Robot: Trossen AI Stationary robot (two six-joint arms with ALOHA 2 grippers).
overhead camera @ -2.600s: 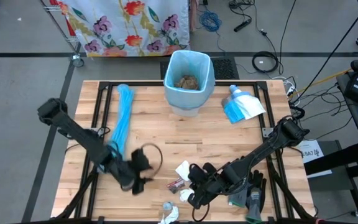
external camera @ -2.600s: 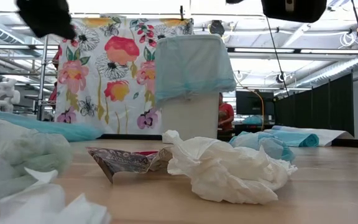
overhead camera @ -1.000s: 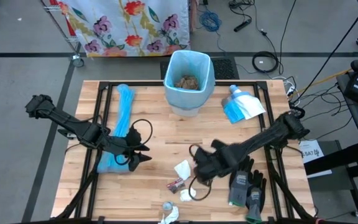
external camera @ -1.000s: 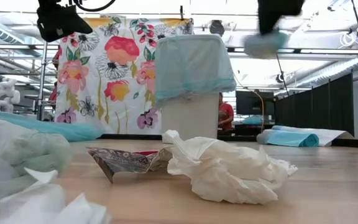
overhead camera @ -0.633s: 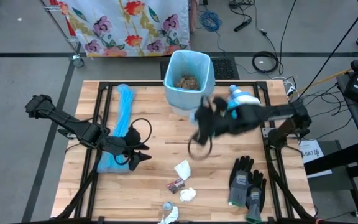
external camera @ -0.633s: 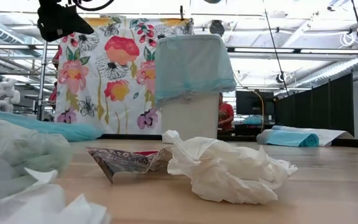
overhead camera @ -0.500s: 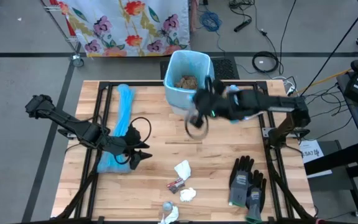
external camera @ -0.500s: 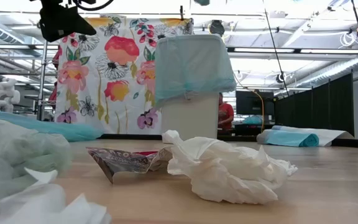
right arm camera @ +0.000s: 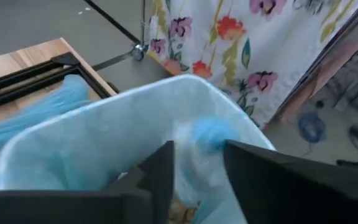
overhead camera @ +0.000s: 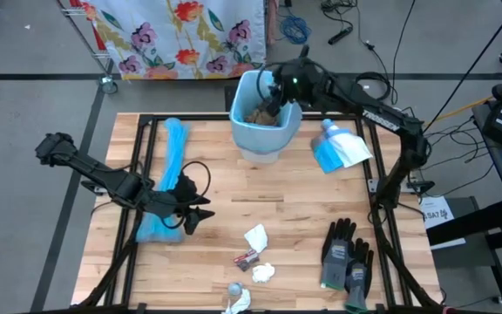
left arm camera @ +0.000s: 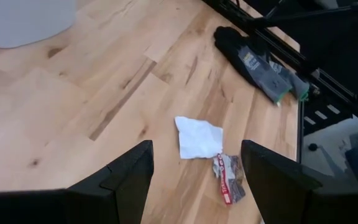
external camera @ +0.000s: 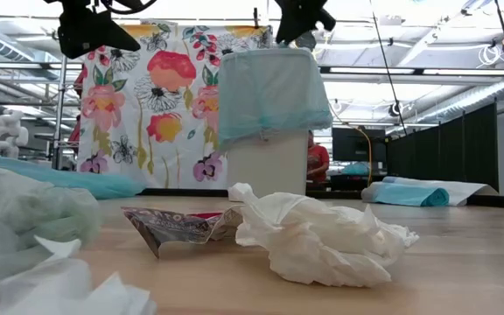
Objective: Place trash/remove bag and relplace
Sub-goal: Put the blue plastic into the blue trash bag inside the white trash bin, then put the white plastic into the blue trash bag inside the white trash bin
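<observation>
The bin (overhead camera: 265, 106) with its light blue bag stands at the table's far middle, with brown paper wads (overhead camera: 261, 114) inside. My right gripper (overhead camera: 277, 87) hangs open over the bin's mouth (right arm camera: 104, 143). A blue and white scrap (right arm camera: 209, 134) shows just past its fingertips, inside the bag. More trash lies on the near middle of the table: a white tissue (overhead camera: 256, 236), a wrapper (overhead camera: 247, 258) and a white wad (overhead camera: 262, 273). My left gripper (overhead camera: 194, 215) stands open above the table left of centre, pointing toward that trash (left arm camera: 199, 138).
A pair of grey-black gloves (overhead camera: 347, 257) lies at the near right. A blue and white packet (overhead camera: 338, 146) lies right of the bin. A long blue roll of bags (overhead camera: 172, 166) lies along the left side. A flowered cloth (external camera: 147, 96) hangs beyond the far edge.
My right gripper has swung from low over the table's near middle up and toward the far edge, and now hangs over the bin, turning as it went. It carried a blue scrap away from the trash pile. The scraps on the table have stayed put.
</observation>
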